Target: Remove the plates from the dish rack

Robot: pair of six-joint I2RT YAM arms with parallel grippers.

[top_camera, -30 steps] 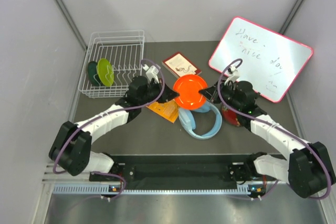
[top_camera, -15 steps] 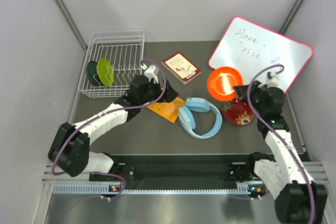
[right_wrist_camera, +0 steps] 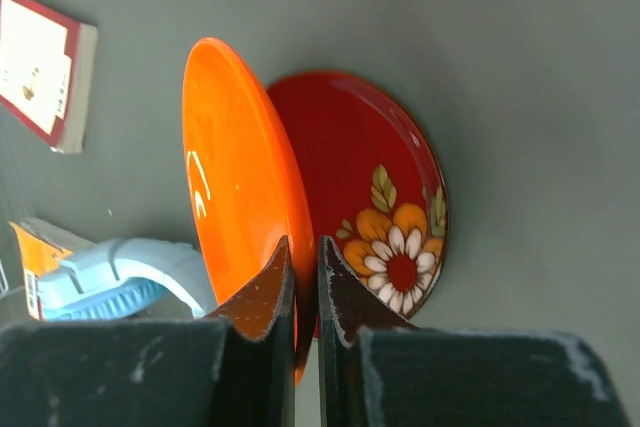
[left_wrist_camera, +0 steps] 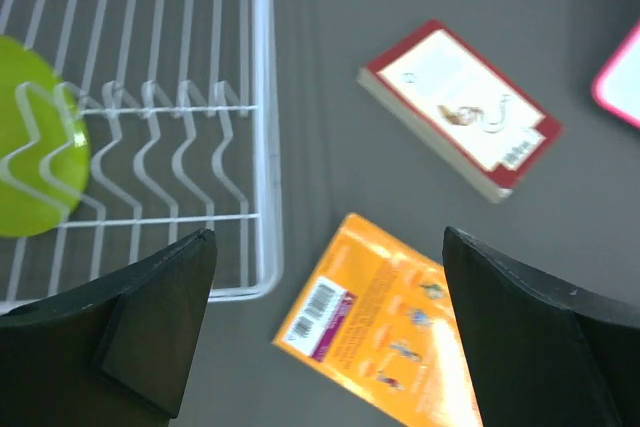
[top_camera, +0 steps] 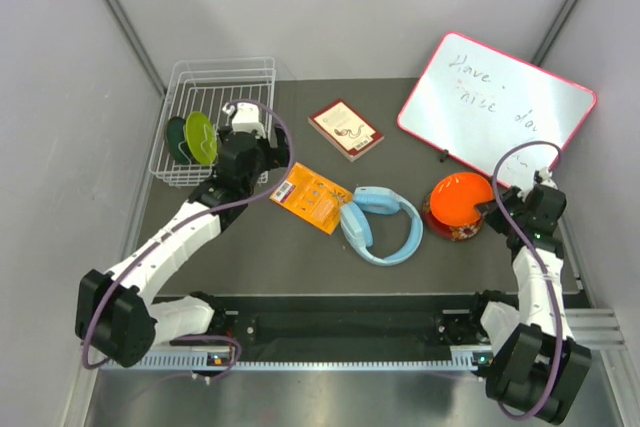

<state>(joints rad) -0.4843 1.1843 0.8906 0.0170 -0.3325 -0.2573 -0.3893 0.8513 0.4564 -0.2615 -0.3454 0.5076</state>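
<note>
Orange plate (top_camera: 462, 192) now over red plate (right_wrist_camera: 390, 197), R fingers (right_wrist_camera: 260, 297) clamped on it; L fingers (left_wrist_camera: 160, 317) spread, back by dish rack (left_wrist_camera: 266, 127).

We see the white dish rack (top_camera: 240, 105) upper left holding a lime plate (top_camera: 201, 137) and dark green plate (top_camera: 177, 139) upright; right, an orange plate (top_camera: 462, 194) tilts over a red floral plate (top_camera: 450, 231).

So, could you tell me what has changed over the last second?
The right gripper, shut on the orange plate, carried it rightward from mid-table to the red floral plate. The left gripper, open, swung back to the dish rack. Green plates, book and headphones stayed put.
</note>
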